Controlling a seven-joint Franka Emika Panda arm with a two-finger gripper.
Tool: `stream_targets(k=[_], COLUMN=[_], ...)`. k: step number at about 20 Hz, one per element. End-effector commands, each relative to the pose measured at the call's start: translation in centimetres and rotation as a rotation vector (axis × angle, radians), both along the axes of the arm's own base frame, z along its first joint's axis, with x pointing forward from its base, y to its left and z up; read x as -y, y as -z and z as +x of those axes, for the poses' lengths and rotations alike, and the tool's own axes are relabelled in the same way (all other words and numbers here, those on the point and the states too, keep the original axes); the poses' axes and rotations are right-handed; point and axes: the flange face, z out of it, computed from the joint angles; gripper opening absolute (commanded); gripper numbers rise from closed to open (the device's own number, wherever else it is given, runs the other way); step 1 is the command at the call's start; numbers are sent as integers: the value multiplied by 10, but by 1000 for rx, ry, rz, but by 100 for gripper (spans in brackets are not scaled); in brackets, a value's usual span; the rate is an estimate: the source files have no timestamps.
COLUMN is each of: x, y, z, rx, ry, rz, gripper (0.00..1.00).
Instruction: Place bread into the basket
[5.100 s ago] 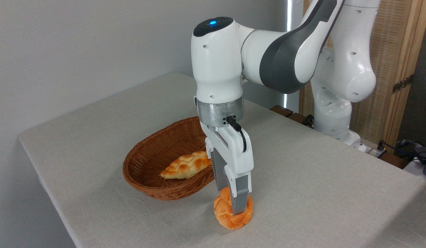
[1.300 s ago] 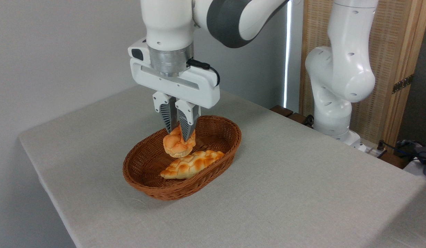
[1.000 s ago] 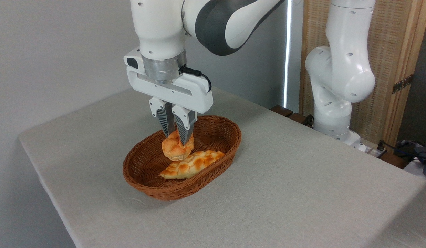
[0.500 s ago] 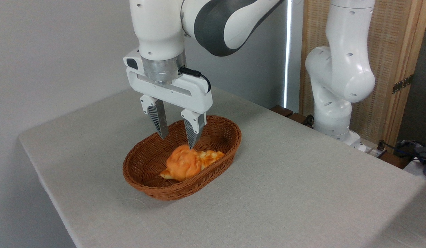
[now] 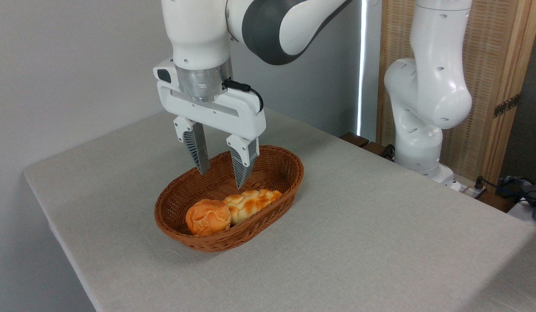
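The bread (image 5: 208, 217), a small round orange-golden knotted bun, lies inside the reddish-brown oval wicker basket (image 5: 277, 161) at its near left end. It rests against a paler braided loaf (image 5: 251, 199) in the basket's middle. My gripper (image 5: 221, 180) hangs above the basket's centre, pointing straight down, open, with nothing between its fingers. The fingertips sit a little above the loaf and up and to the right of the bun.
The basket stands on a grey cloth-covered table (image 5: 380, 242). The arm's white base (image 5: 419, 143) rises at the back right edge. A grey wall runs behind, and a wooden screen (image 5: 501, 86) stands at the far right.
The gripper opened above the basket and let the bun go. The bun dropped and rolled to the near left end beside the loaf. The gripper has risen slightly.
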Motion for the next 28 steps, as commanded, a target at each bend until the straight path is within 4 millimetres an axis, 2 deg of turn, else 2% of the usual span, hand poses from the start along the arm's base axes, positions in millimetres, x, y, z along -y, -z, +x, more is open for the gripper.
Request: stream_targets(k=[1, 4, 7, 10, 12, 21, 28], x=[-1, -11, -26, -58, -71, -55, -44], y=[-37, -59, -82, -89, -96, -91, -73], z=[9, 18, 21, 17, 15, 17, 25], rx=[84, 126, 78, 67, 61, 44, 13], ry=[3, 91, 160, 228, 223, 269, 286], rz=[19, 153, 171, 126, 114, 127, 127], gripper=[100, 100, 100, 100, 100, 100, 100])
